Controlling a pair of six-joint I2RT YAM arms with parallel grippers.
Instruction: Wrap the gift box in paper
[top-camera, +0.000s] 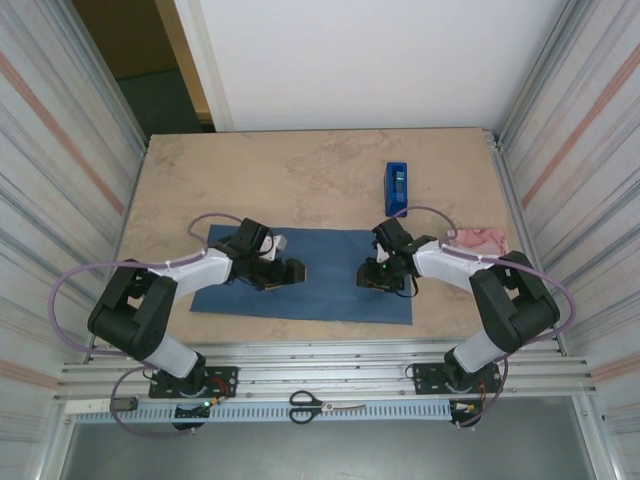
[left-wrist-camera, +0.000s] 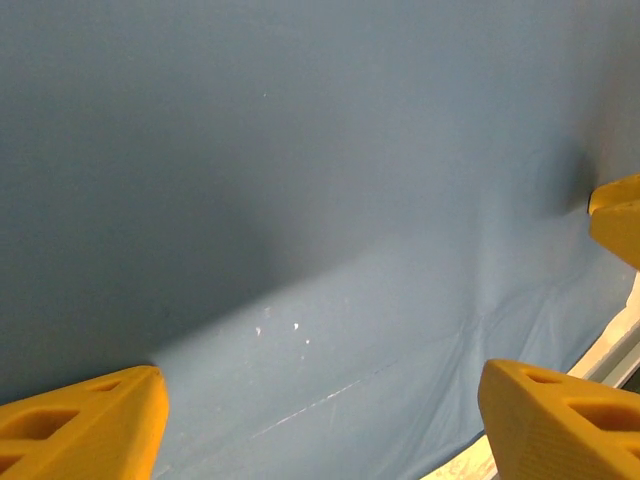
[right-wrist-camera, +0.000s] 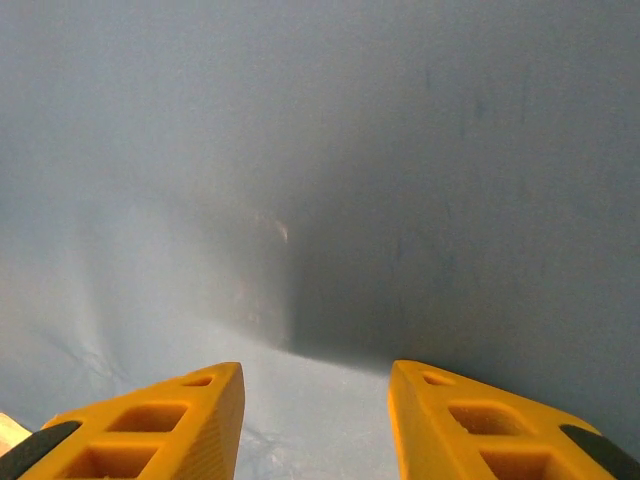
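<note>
The paper (top-camera: 330, 275) lies flat on the table, dark navy face up. Both grippers hover low over it, facing each other. My left gripper (top-camera: 288, 272) is over its left half, jaws wide open, with nothing but the blue sheet (left-wrist-camera: 300, 200) between the yellow fingers (left-wrist-camera: 85, 425). My right gripper (top-camera: 372, 276) is over the right half, also open, with a narrower gap and the sheet (right-wrist-camera: 330, 150) under its fingers (right-wrist-camera: 480, 425). The gift box (top-camera: 482, 238), pink and marbled, rests at the table's right edge, partly hidden behind my right arm.
A royal-blue tape dispenser (top-camera: 397, 187) stands behind the paper, right of centre. Scissors (top-camera: 325, 405) lie on the metal rail between the arm bases. Corrugated metal walls close in both sides of the tan table (top-camera: 300, 175).
</note>
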